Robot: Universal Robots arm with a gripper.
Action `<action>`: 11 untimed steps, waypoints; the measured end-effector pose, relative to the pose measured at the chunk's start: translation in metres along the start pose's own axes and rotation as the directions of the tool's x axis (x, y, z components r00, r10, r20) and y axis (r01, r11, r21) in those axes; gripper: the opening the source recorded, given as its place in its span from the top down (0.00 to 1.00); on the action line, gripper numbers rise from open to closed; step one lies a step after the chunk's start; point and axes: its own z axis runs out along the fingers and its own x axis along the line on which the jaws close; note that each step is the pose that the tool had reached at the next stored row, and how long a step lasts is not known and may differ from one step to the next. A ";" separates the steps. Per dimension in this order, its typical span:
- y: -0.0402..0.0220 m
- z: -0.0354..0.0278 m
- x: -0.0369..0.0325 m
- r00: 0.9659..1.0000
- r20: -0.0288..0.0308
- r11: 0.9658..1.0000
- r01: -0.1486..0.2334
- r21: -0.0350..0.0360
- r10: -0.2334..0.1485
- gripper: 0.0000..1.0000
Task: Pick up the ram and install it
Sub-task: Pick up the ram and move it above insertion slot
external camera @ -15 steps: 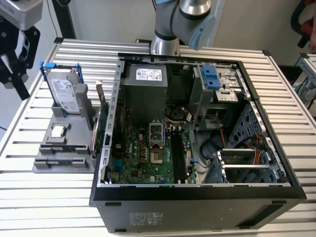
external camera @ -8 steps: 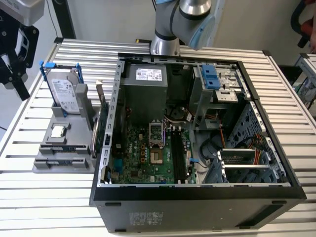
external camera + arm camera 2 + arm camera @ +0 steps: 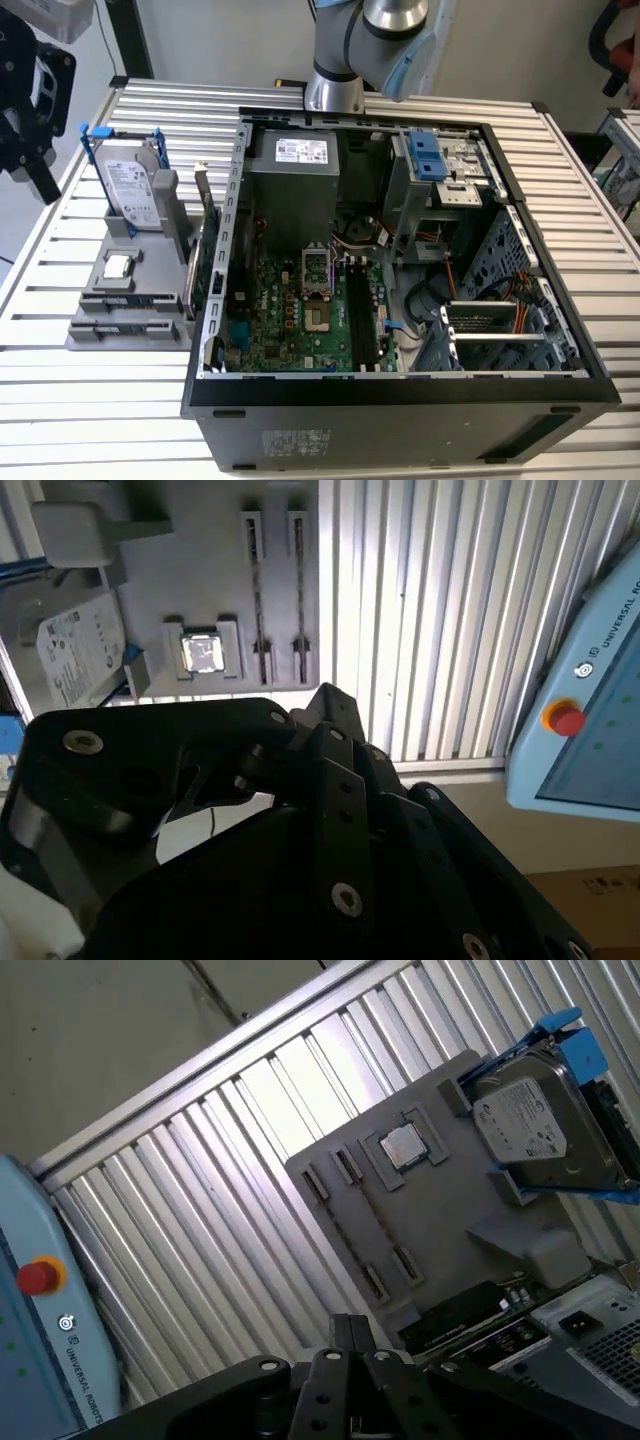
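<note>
My gripper (image 3: 38, 165) hangs high over the table's edge at the exterior view's left, well away from the open computer case (image 3: 215, 300). Its black linkage (image 3: 325, 715) crosses both wrist views, above the grey parts holder (image 3: 215, 560). The holder's two long narrow slots (image 3: 256, 590) each hold a thin ram stick. Among the memory slots on the green motherboard (image 3: 285, 310) stands a long dark strip (image 3: 356, 310). I cannot tell whether that strip is ram too.
The holder (image 3: 95, 330) carries a silver hard drive in a blue frame (image 3: 130, 190) and a square chip (image 3: 118, 266). A green expansion card (image 3: 208, 265) stands against the case's wall. A pale blue pendant with a red button (image 3: 566, 718) lies past the slatted table's edge.
</note>
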 end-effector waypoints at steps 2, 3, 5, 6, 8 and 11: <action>0.0001 0.0001 -0.0001 0.999 0.001 0.999 0.033 0.001 -0.033 1.00; 0.0001 0.0001 -0.0003 0.999 0.002 0.999 0.050 0.002 -0.050 1.00; 0.0002 -0.0001 -0.0004 0.997 0.003 0.997 0.080 0.003 -0.080 1.00; 0.0003 -0.0002 -0.0004 0.996 0.005 0.996 0.093 0.002 -0.093 1.00; 0.0003 -0.0001 -0.0004 0.993 0.012 0.993 0.118 0.001 -0.118 1.00; 0.0003 0.0001 -0.0005 0.988 0.022 0.988 0.153 -0.001 -0.153 1.00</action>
